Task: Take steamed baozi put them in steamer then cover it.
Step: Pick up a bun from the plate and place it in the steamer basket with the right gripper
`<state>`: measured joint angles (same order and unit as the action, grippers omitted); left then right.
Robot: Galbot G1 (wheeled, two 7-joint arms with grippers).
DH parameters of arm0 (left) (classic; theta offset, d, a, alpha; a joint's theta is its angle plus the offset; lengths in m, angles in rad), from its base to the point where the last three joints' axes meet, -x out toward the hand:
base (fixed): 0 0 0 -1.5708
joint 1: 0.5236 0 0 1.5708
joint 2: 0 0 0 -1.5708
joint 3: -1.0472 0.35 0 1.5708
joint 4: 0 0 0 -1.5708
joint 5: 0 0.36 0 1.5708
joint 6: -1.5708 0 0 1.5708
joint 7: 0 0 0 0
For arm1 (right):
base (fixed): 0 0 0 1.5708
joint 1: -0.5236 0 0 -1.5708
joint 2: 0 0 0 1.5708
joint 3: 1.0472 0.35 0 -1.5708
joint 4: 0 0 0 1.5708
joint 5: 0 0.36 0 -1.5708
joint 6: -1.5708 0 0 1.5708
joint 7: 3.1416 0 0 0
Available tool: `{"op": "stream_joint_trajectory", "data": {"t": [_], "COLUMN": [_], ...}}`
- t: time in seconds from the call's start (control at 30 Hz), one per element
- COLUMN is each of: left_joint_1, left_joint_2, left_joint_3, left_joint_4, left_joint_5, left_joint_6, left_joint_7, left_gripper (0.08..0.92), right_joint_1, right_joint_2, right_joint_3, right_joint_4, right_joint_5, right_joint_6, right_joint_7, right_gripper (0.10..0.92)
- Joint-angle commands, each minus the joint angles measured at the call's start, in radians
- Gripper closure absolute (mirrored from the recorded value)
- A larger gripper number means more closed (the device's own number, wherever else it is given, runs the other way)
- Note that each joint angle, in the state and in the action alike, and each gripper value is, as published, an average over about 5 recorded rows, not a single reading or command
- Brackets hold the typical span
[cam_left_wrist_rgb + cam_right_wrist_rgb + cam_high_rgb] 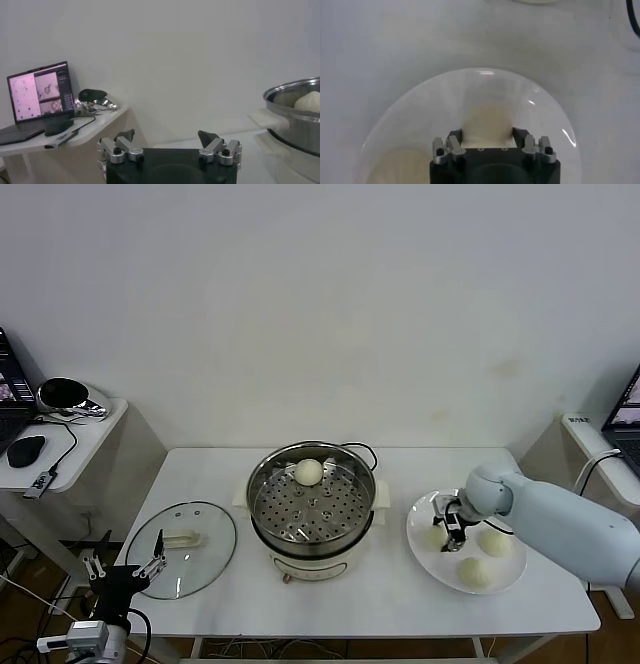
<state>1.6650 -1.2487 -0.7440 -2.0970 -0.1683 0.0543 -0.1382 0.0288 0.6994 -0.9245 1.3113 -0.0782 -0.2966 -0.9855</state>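
Over on the white plate (425, 550), the right gripper (447, 531) is down on a bun, its fingers pinching the pale dough from both sides, and the wrist view shows that baozi (487, 122) squeezed snugly between them. Two more buns (476, 573) sit on the same plate, just beside the one being taken. One bun (308, 472) already rests on the perforated tray at the far side of the steamer (312, 506), which stands mid-table. The glass cover (183, 548) lies flat on the table to the steamer's left, handle up, not yet needed. The left gripper (123, 567) is held level, well above table height, by the table's near left corner, fingers spread wide, holding nothing.

Now the risks, as I see them: that dough is soft, so a hard squeeze could dent or tear it, while a light one could let it slip on the lift. The neighbouring buns are close enough to get nudged. And the carry must clear the steamer's steel rim, or the bun gets knocked loose.
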Motion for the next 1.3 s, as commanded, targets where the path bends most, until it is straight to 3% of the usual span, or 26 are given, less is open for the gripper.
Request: {"op": "stream_joint_trajectory", "data": {"t": [0.03,0.27,0.53,0.9,1.3], "left_joint_1": [-0.003,-0.017,-0.030,-0.029,-0.013], "left_joint_2": [0.002,0.006,0.016,0.007,-0.005], "left_joint_3": [0.003,0.016,0.021,0.012,0.003], "left_joint_4": [-0.001,-0.001,-0.009,-0.016,-0.031], "left_joint_5": [-0.001,-0.011,-0.026,-0.038,-0.039], "left_joint_6": [0.002,0.004,0.006,0.006,0.008], "left_joint_7": [0.000,0.000,0.001,-0.001,-0.001], "left_gripper": [0.177,0.177,0.177,0.177,0.177], "right_joint_1": [0.193,0.541,0.862,0.721,0.546], "right_joint_2": [-0.060,-0.039,0.189,0.594,0.773], "right_joint_3": [-0.055,-0.213,-0.419,-0.421,-0.416], "right_joint_4": [0.065,0.124,0.163,0.037,-0.118], "right_joint_5": [0.089,0.266,0.530,0.763,0.752], "right_joint_6": [-0.010,-0.049,-0.214,-0.403,-0.430], "right_joint_7": [-0.039,-0.057,0.022,0.150,0.195], "right_gripper": [0.406,0.402,0.395,0.389,0.389]}}
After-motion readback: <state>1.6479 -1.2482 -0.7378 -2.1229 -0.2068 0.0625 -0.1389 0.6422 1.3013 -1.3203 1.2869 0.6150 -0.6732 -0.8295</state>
